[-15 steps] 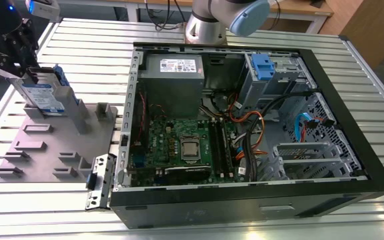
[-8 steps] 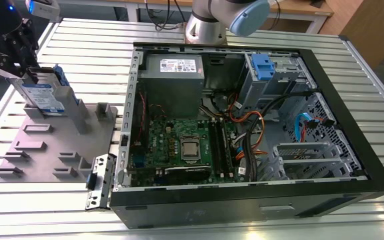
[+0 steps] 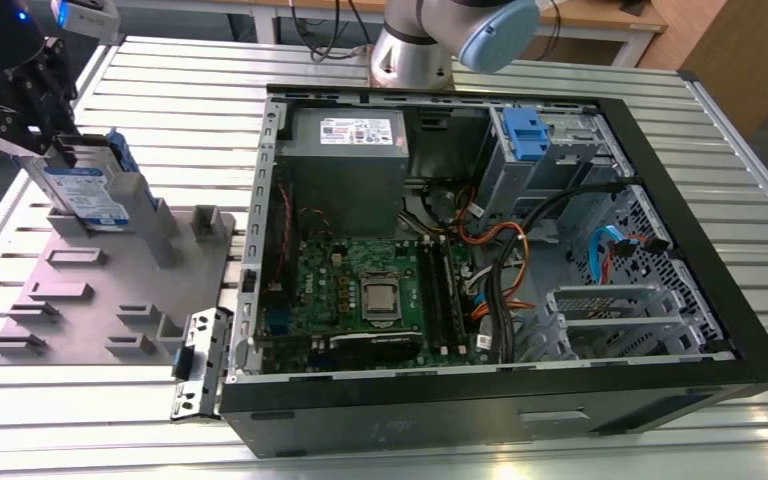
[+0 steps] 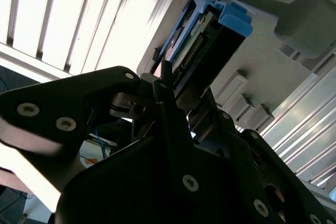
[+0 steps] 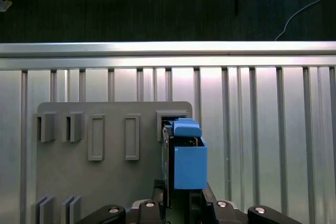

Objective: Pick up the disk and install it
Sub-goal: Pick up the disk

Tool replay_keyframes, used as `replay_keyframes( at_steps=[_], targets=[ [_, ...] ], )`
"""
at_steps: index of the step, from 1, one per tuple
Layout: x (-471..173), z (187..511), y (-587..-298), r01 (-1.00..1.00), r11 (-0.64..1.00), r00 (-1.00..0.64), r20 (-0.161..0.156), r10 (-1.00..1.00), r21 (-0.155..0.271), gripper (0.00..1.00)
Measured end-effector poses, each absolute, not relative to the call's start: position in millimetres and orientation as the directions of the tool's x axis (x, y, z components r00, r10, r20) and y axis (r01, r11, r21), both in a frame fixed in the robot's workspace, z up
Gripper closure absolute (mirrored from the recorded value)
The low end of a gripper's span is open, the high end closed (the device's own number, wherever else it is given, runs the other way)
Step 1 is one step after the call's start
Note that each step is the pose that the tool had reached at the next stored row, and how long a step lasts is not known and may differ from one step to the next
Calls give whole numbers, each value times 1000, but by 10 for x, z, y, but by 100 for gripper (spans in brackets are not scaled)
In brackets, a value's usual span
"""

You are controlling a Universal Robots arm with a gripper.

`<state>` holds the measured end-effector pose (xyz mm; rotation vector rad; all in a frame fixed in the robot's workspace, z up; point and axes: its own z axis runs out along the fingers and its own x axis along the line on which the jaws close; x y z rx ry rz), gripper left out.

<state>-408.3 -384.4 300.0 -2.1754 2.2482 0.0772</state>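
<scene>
Slatted aluminium surface (image 3: 91, 430) fills most of the exterior view. Nearest the camera, at the lower centre and right of that frame, an open black computer case (image 3: 491, 410) lies on its side, with its circuit board and cables exposed. To its left, at the lower left of the frame, a flat grey fixture plate (image 3: 91, 300) with raised slots rests on the surface.

Farther back, at the upper left of the frame, the disk (image 3: 91, 190) stands on edge in a holder on that plate. Its label faces the lower left. Its long axis runs from the frame's upper left down toward the centre. The black end effector (image 3: 11, 120) sits at the disk's upper-left end, right against it. So the disk extends away from the end effector toward the case.

In the first wrist view the disk (image 5: 186, 166) appears end-on, a thin edge capped by blue rails, in line with the end effector (image 5: 181, 203). In the second wrist view the end effector's (image 4: 163, 85) dark linkages reach up to the disk's (image 4: 202, 35) rail. Whether it has clamped the disk or merely brackets it cannot be told.

Farthest back, at the top centre, the grey arm (image 3: 438, 40) rises behind the case. A blue bracket (image 3: 524, 135) sits inside the case's far corner, well apart from the disk.
</scene>
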Motion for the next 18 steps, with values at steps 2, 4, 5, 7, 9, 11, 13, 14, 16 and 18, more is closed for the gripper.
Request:
replay_keyframes(
  at_steps=[2,4,5,7,9,11,13,14,16,18],
  targets=[
    [-4083,3000,-3844,-999,32,-33,-43,-999,27,62],
    [-4083,3000,-3844,-999,32,-33,-43,-999,27,56],
    [-4083,3000,-3844,-999,32,-33,-43,-999,27,56],
    [-4082,3000,-3844,-999,32,-33,-43,-999,27,56],
    [-4082,2998,-3842,-999,32,-33,-43,-999,27,56],
    [-4082,2999,-3841,-999,32,-33,-43,-999,27,56],
    [-4081,2999,-3839,-999,32,-33,-43,-999,27,56],
    [-4080,2999,-3836,-999,32,-33,-43,-999,27,56],
    [-4080,3000,-3833,-999,32,-33,-43,-999,27,56],
    [-4079,3000,-3833,-999,32,-33,-43,-999,27,56]
  ],
)
